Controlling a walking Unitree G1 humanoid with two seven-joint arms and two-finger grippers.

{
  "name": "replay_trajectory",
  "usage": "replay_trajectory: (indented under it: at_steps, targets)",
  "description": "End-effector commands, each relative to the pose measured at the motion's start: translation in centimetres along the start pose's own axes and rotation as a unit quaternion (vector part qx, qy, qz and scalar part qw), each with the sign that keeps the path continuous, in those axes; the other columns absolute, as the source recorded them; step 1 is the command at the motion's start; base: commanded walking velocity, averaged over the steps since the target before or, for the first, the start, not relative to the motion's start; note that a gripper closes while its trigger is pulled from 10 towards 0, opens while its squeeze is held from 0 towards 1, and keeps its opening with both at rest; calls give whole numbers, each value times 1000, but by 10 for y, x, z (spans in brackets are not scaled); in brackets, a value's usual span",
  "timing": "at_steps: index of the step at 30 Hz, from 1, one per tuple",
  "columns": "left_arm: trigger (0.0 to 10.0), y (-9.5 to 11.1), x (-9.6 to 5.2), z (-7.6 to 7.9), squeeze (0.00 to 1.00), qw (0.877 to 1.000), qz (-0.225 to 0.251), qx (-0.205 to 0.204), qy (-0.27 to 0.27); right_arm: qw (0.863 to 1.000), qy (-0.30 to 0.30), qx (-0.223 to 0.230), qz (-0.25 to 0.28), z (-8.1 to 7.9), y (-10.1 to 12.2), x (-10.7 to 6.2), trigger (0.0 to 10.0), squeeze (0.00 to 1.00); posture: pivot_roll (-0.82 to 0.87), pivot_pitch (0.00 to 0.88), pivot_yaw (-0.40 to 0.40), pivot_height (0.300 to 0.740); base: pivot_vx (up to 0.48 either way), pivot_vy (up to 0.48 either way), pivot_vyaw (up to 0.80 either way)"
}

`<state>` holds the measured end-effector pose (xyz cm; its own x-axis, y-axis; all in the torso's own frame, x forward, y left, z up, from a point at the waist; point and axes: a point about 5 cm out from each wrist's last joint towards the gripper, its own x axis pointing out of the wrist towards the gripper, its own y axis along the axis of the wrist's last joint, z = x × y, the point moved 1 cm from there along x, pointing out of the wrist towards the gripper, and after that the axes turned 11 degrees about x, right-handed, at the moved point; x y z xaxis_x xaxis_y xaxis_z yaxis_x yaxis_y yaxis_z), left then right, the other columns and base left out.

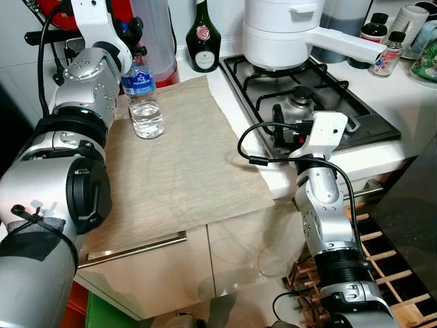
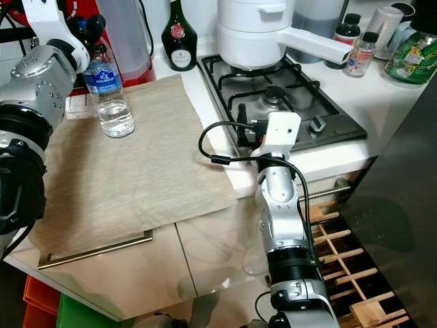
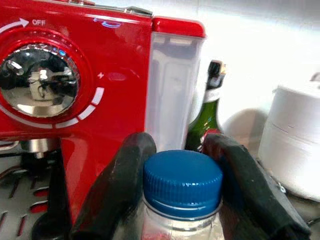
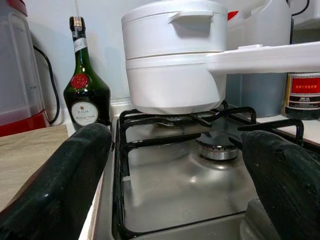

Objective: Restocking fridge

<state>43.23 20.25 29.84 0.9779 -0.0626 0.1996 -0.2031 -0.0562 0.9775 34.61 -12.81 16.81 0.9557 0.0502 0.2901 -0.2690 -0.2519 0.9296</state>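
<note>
The desk (image 1: pixel 382 164) is a white kitchen counter with a gas hob (image 1: pixel 307 96) set into its right part and a beige mat (image 1: pixel 177 171) spread over its left part, reaching the front edge. A red coffee machine (image 3: pixel 60 85) with a clear water tank (image 3: pixel 172 90) stands at the back left corner. A white saucepan (image 1: pixel 283 34) sits on the hob's rear burner, its long handle pointing right. A dark green bottle (image 1: pixel 202 41) stands at the back edge between the machine and the hob, and several small bottles and jars (image 1: pixel 386 48) are grouped at the back right corner.

The water bottle (image 1: pixel 145 102) stands upright on the mat's back left part, just in front of the coffee machine, its blue cap (image 3: pixel 182 180) on. The left end effector (image 3: pixel 182 170) is at the bottle's top, its two black fingers (image 3: pixel 122 180) close on either side of the cap and neck, gripping it.

The right end effector (image 4: pixel 175 185) is at the desk's front edge by the hob, fingers spread wide apart and holding nothing, pointing across the hob towards the saucepan.
</note>
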Motion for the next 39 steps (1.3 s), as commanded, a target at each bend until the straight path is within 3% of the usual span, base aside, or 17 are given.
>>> replay_trajectory:
  at_steps: [1, 2, 3, 6, 11, 12, 15, 23, 32, 39]
  targets:
    - [0, -15, -3, 5, 0, 1000, -18, -20, -13, 1000, 8, 1, 5, -3, 3, -1, 10000, 0, -143, 0, 80, 732, 0, 0, 0]
    - [0, -10, -2, 9, 0, 1000, 3, -8, -23, 1000, 10, 0, 3, -3, 3, -1, 10000, 0, -140, 0, 71, 732, 0, 0, 0]
    - [0, 1, -2, 19, 0, 997, 53, 39, -48, 1000, 13, -2, 1, -3, 3, 1, 10000, 0, -133, 0, 64, 732, 0, 0, 0]
    - [0, 5, -3, 23, 0, 995, 69, 48, -54, 1000, 15, -2, 0, -3, 2, 1, 10000, 0, -123, 0, 59, 732, 0, 0, 0]
    - [0, 28, -11, 27, 0, 984, 153, 70, -61, 1000, 17, 0, 1, -7, 2, 6, 10000, 0, -97, 0, 69, 732, 0, 0, 0]
    - [10000, 29, -16, 25, 0, 983, 162, 76, -43, 1000, 16, 2, 3, -10, 3, 7, 10000, 0, -101, 0, 72, 732, 0, 0, 0]
    - [10000, 26, -20, 23, 0, 983, 165, 75, -27, 1000, 17, 3, 5, -12, 3, 7, 10000, 0, -107, 0, 70, 732, 0, 0, 0]
    - [10000, -6, -33, 39, 0, 991, 118, 44, -40, 1000, 30, -6, -4, -11, 1, 3, 10000, 0, -109, 0, 48, 732, -194, 0, 0]
    - [10000, -16, -42, 55, 0, 993, 104, 29, -46, 1000, 25, -11, -9, -5, 2, 5, 10000, 0, -114, 0, 39, 732, -479, 0, 0]
    - [10000, -12, -44, 62, 0, 993, 102, 27, -53, 999, 43, -23, -7, -10, 7, 9, 10000, 0, -106, 0, 29, 732, -469, 0, 322]
